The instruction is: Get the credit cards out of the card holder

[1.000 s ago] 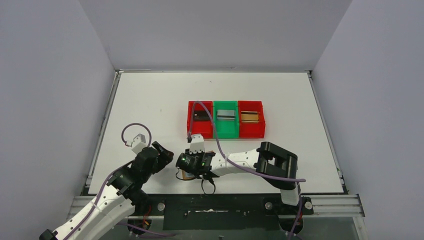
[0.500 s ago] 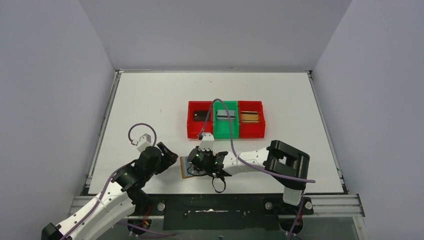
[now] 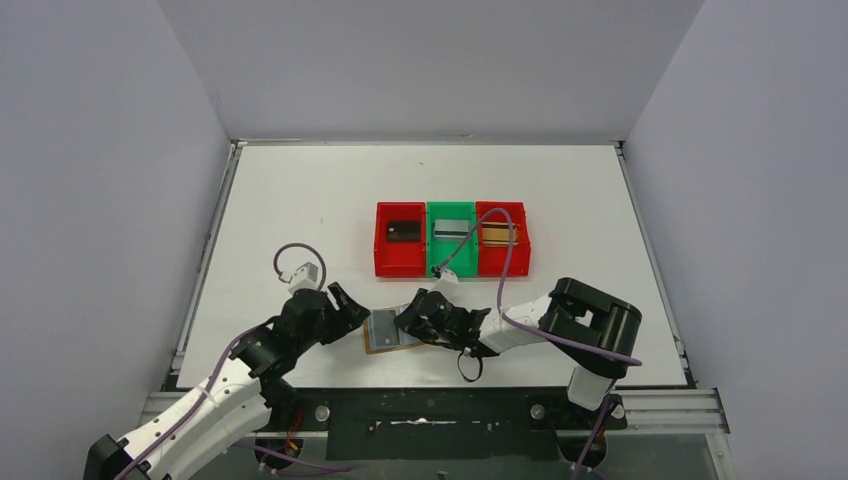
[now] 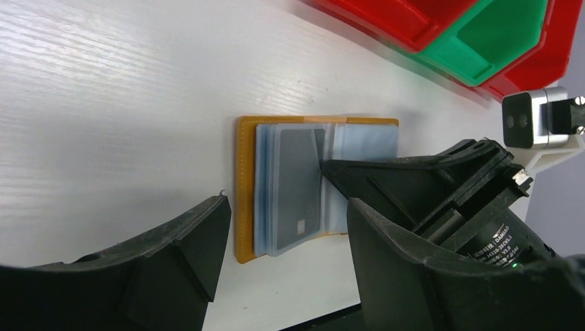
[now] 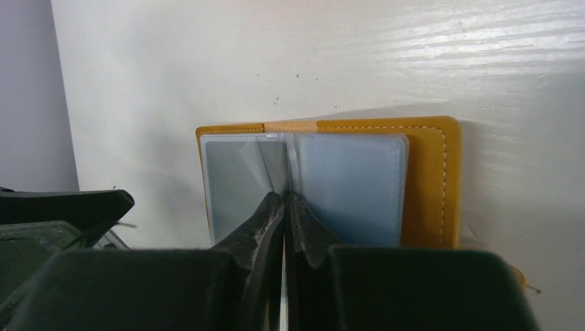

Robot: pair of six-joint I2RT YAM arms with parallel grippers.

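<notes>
Card holder (image 3: 385, 335) of tan-mustard leather, a small bifold, open flat near the front edge of the white table (image 3: 300, 220), with a gripper at either side.
Its pale blue-grey sleeves face up, a grey card (image 4: 300, 189) showing in one. The right gripper (image 5: 285, 200) has its jaws pressed almost together, tips at the centre fold; whether they nip a sleeve cannot be told. The left gripper (image 3: 350, 312) is spread wide just beside the holder, holding nothing. Farther back, a black card (image 3: 403, 230), a silver-grey card (image 3: 452, 228) and a gold-brown card (image 3: 497, 233) lie in a red plastic bin (image 3: 400, 265), a green plastic bin (image 3: 452, 265) and a second red plastic bin (image 3: 503, 265).
</notes>
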